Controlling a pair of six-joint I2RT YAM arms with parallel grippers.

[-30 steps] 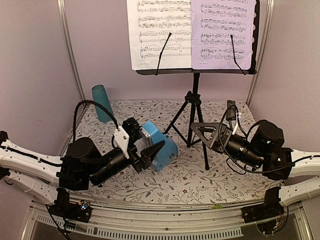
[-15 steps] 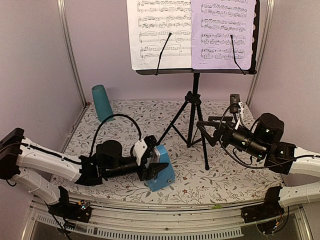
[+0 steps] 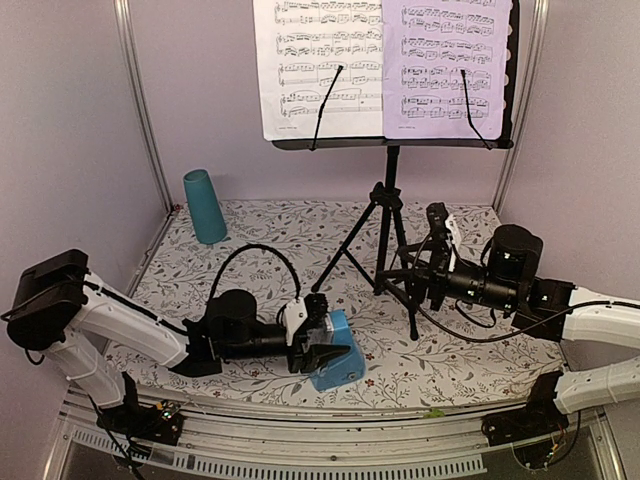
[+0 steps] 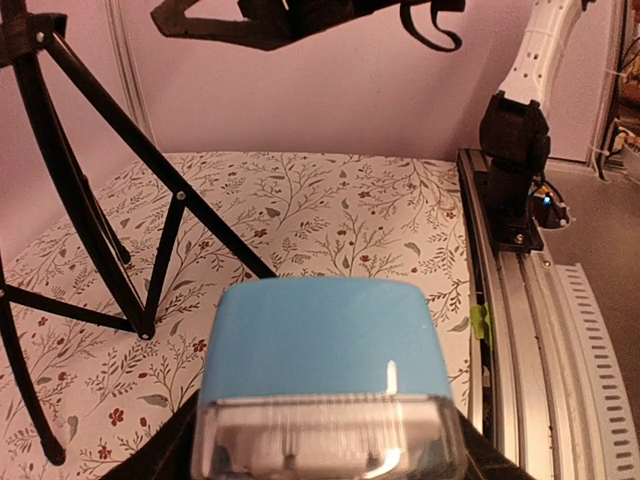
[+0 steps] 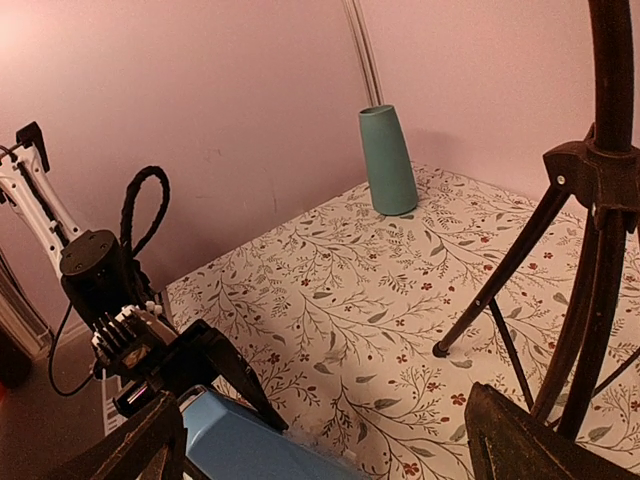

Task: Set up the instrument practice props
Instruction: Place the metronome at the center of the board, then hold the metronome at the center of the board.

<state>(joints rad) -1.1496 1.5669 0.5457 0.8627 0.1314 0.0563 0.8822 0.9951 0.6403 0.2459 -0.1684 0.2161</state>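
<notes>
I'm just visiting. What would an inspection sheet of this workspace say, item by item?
Surface: floral tabletop, flat.
Job's things: music stand upright, white page and lavender page on its tray; metronome at the near edge.
Clutter: teal cup upright, far left corner.
Grippers: left gripper shut on the metronome; right gripper open beside the stand's legs.
Cables: black cable loops up behind the left gripper.
Surroundings: pale walls, metal rail in front.

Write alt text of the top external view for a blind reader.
The left gripper's jaws clamp a small blue pyramid metronome at the floral table's near edge. Behind, a black tripod music stand holds a white sheet-music page and a lavender page; the right gripper, jaws open, hovers by its legs.
</notes>
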